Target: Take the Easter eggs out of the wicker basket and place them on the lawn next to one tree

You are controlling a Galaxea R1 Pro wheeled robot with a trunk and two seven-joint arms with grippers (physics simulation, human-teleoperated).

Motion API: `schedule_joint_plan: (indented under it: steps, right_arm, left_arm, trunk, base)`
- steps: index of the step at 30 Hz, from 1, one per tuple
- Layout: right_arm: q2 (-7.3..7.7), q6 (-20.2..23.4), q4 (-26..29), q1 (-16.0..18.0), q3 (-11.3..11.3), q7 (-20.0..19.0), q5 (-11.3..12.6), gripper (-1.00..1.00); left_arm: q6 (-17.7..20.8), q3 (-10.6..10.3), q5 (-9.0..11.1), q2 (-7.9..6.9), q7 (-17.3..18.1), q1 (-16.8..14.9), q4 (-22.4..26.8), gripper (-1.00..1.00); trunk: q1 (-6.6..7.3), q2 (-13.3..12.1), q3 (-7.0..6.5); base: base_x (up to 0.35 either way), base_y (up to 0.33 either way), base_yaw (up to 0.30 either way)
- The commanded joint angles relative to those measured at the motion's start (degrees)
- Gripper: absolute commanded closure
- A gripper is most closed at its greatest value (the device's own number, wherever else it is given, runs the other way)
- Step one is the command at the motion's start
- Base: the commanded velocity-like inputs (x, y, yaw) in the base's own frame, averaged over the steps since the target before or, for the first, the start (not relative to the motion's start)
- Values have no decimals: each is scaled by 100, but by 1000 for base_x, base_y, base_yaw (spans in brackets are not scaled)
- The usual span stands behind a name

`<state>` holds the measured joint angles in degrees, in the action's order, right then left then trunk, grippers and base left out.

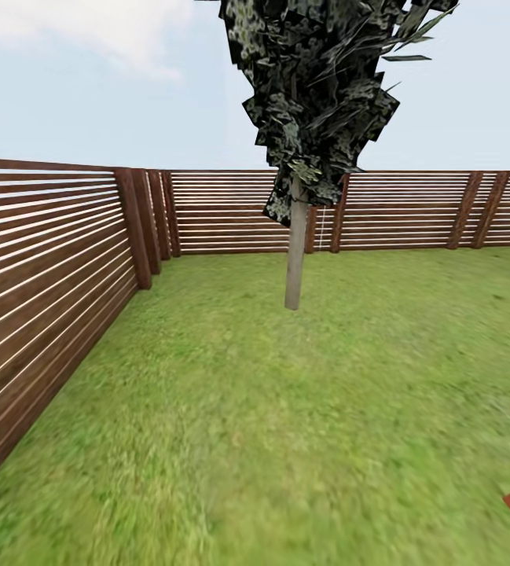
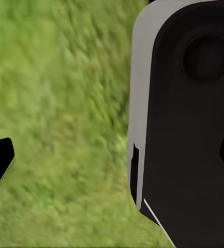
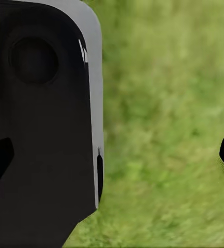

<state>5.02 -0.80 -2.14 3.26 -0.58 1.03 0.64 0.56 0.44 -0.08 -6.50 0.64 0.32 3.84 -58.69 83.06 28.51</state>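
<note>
Lawn (image 1: 286,409) of mottled green grass fills a fenced corner, holding one tree (image 1: 295,259) with a straight grey-brown trunk standing upright near the back, its dark leafy canopy above. Brown horizontal-slat wooden fence (image 1: 42,259) runs along two sides under pale sky. Both arms' fingers are parted wide.

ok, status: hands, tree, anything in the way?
Hands: fingers wide apart in both wrist views, grass between, nothing held. Tree ahead on the lawn, near the fence corner. No eggs or basket in sight. Grass to the trunk looks unobstructed.
</note>
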Motion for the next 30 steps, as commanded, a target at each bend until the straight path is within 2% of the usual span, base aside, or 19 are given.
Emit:
schedule_joint_plan:
  steps: [1,22,30]
  right_arm:
    - [-1,-8,-14,8,-6,11,8,-100]
    - [-9,-8,-14,8,-12,10,6,-100]
    - [-9,-11,-14,8,-21,6,6,-100]
  left_arm:
    - [6,4,-1,-1,7,3,12,-100]
    - [6,7,2,-9,7,3,13,-100]
    - [6,7,-1,-1,7,3,12,-100]
  trunk:
    - [-3,2,5]
    - [-3,2,5]
    - [-3,2,5]
  base:
    - [333,0,-1]
    - [333,0,0]
    - [333,0,-209]
